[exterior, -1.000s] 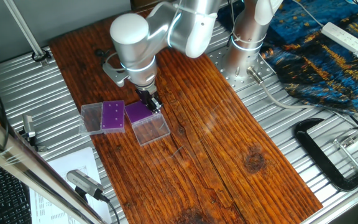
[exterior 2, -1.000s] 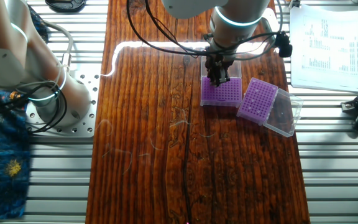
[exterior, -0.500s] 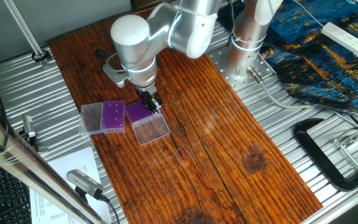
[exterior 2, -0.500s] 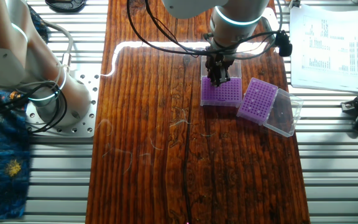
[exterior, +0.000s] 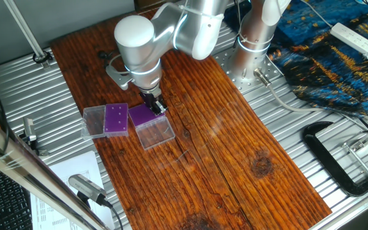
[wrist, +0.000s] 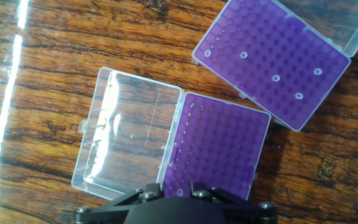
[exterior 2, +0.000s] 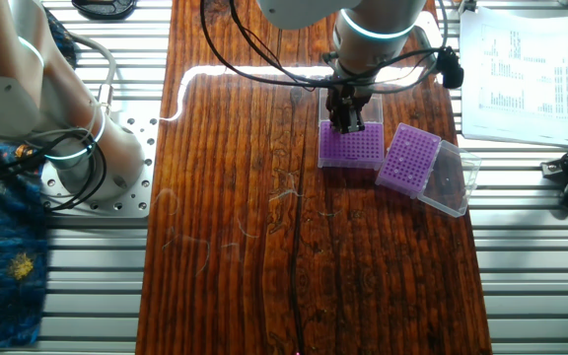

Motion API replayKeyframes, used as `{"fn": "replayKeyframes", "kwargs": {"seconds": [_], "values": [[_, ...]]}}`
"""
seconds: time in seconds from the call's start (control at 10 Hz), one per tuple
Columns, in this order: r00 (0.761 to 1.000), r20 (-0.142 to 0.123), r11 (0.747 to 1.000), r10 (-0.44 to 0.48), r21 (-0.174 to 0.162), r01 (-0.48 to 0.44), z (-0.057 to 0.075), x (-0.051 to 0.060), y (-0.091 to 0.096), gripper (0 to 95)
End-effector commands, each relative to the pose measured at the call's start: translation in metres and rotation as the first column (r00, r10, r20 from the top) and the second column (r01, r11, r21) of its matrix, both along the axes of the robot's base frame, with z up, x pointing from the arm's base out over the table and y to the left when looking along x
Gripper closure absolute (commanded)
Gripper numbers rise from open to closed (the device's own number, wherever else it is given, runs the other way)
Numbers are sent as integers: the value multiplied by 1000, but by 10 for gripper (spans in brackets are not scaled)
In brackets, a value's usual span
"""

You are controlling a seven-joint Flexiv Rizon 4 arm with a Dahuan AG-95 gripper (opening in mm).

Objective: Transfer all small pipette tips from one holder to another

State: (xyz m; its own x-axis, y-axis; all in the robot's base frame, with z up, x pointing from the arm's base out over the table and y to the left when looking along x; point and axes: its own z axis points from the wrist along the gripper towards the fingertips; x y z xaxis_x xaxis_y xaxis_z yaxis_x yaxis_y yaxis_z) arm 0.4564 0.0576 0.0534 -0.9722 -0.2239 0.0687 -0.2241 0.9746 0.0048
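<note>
The lighter purple holder (wrist: 222, 149) lies below my gripper (wrist: 178, 188), its large clear lid (wrist: 129, 130) folded open to the left. My gripper's jaws stand apart at this rack's near edge, and one pale small pipette tip (wrist: 179, 192) shows in the gap. The darker, narrower rack (wrist: 272, 62) lies at the upper right and holds several small pipette tips (wrist: 276, 78). In one fixed view the gripper (exterior: 158, 107) is low over the lighter holder (exterior: 142, 115), beside the darker rack (exterior: 115, 119). The other fixed view shows the gripper (exterior 2: 347, 122) over that holder (exterior 2: 353, 148).
Both racks sit on a wooden board (exterior: 222, 153) laid on a ribbed metal table. The darker rack's clear lid (exterior: 94, 121) lies open toward the board's left edge. The arm's base (exterior: 254, 38), a black clamp (exterior: 337, 160) and papers (exterior 2: 516, 69) surround the board.
</note>
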Motion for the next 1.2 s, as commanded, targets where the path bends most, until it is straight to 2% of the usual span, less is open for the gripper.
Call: {"fn": "replayKeyframes", "kwargs": {"seconds": [0.1,0.6,0.9,1.1,1.2], "values": [[1000,0,1000,1,-3,-1,1,0,0,950],[1000,4,1000,15,3,-15,8,0,-7,950],[1000,2,1000,20,5,-20,18,0,-7,950],[1000,2,1000,28,7,-28,19,1,-7,950],[999,4,999,39,7,-40,16,1,-7,760]]}}
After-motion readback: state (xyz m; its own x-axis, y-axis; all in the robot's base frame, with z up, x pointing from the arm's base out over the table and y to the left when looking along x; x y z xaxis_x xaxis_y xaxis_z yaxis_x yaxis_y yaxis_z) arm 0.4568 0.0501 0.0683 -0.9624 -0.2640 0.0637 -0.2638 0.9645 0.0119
